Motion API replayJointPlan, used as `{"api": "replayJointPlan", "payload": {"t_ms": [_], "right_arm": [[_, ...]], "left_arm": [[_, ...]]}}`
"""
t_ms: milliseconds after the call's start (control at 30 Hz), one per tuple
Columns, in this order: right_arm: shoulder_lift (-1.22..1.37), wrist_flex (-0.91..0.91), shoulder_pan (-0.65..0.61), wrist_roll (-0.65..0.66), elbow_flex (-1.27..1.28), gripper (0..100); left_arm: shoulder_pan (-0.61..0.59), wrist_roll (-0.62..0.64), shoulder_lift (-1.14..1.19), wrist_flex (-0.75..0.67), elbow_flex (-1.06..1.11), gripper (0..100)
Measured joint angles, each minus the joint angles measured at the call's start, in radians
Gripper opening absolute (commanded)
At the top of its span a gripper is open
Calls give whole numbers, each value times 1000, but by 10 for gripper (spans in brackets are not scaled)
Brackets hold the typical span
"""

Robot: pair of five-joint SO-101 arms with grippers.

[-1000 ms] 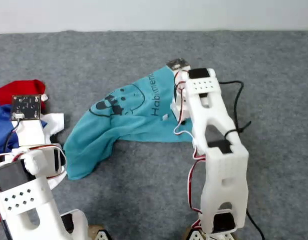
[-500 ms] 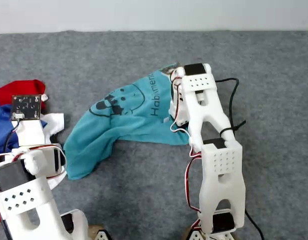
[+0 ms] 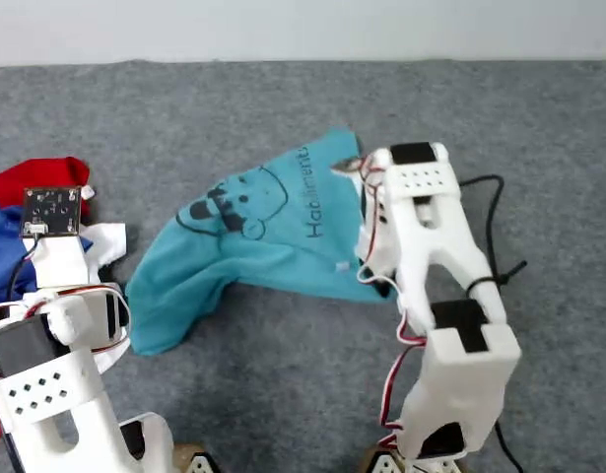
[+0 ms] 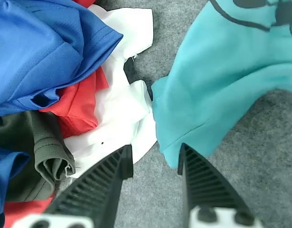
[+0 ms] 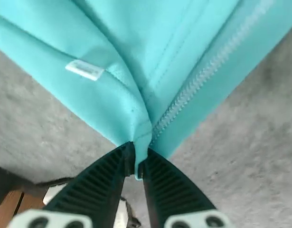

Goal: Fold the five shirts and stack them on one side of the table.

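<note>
Teal shirt [image 3: 253,236] lies crumpled mid-way across the desk [image 3: 539,118], one seam edge nipped in the closed right pincer [image 5: 136,159]; risk: so thin a bite may slip free under drag, leaving the cloth bunched.

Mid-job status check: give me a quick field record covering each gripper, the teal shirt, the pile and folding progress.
right gripper: shut on teal shirt, pinching a fold at its edge
left gripper: open, holding nothing, above where the white shirt meets the teal shirt's corner
teal shirt: crumpled mid-table, unfolded
pile: blue shirt, red shirt, white shirt, olive shirt, heaped beside the left arm
progress: no shirt folded yet
</note>
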Motion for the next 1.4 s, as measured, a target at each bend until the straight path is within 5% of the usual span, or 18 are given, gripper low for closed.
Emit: {"api": "replayJointPlan", "payload": {"t_ms": [233,567,1067,1400], "right_arm": [[-57,-120,64,38,249,20],[-178,-89,81,44,272,250],[-153,-77,-44,44,227,229],[-144,-3,160,109,227,121]], "left_arm": [[0,0,0,28,-37,161],[-2,0,0,54,-64,161],[-2,0,0,54,-64,161],[60,-54,0,54,-41,160]]}}
